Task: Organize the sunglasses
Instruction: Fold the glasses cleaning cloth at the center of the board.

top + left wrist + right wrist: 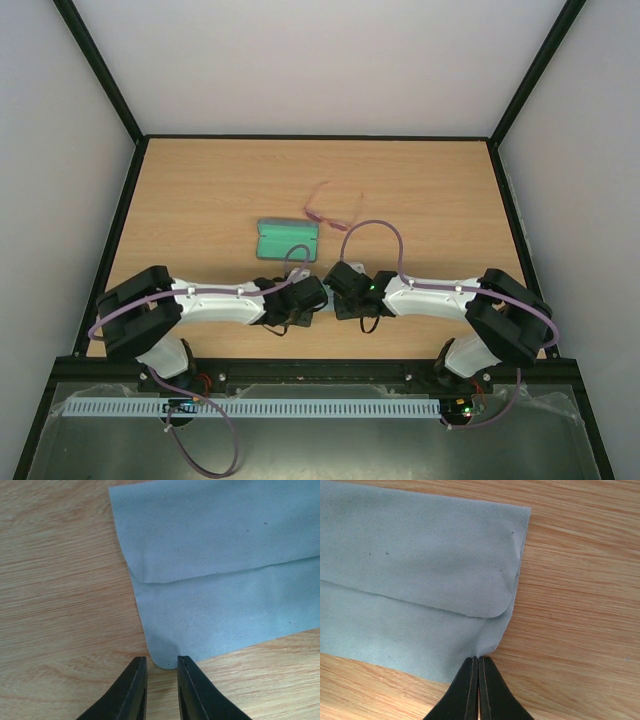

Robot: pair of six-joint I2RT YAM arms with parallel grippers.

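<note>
A pale wooden table (420, 180) sat inside white walls with a black frame. The sunglasses (331, 207) lay on the far half of it, untouched, arms spread, just beyond the right end of the case (287, 240). The case lay open with its green lining up. Neither was near a gripper.

Both arms were bent inward at the near middle of the table, over the cloth (225, 580), of which the top view showed only a bit between the grippers. It lay folded, one layer over the other. The right gripper (478, 661) had its fingers pressed together on the very edge of the cloth near a corner, where the fabric puckered. The left gripper (162, 664) had a narrow gap between its fingers, and the opposite rounded corner sat right at the mouth, not yet pinched.

The risks looked to lie in those thin holds. The right pinch took so little fabric that a lift or pull could slide it free. The left fingers might close short of the corner, or catch only the lower layer, so the fold would open or skew when raised. If one side rose alone, the cloth would drag and bunch. The right arm's cable (375, 225) looped close to the sunglasses in the top view, and a reach forward might brush them.
</note>
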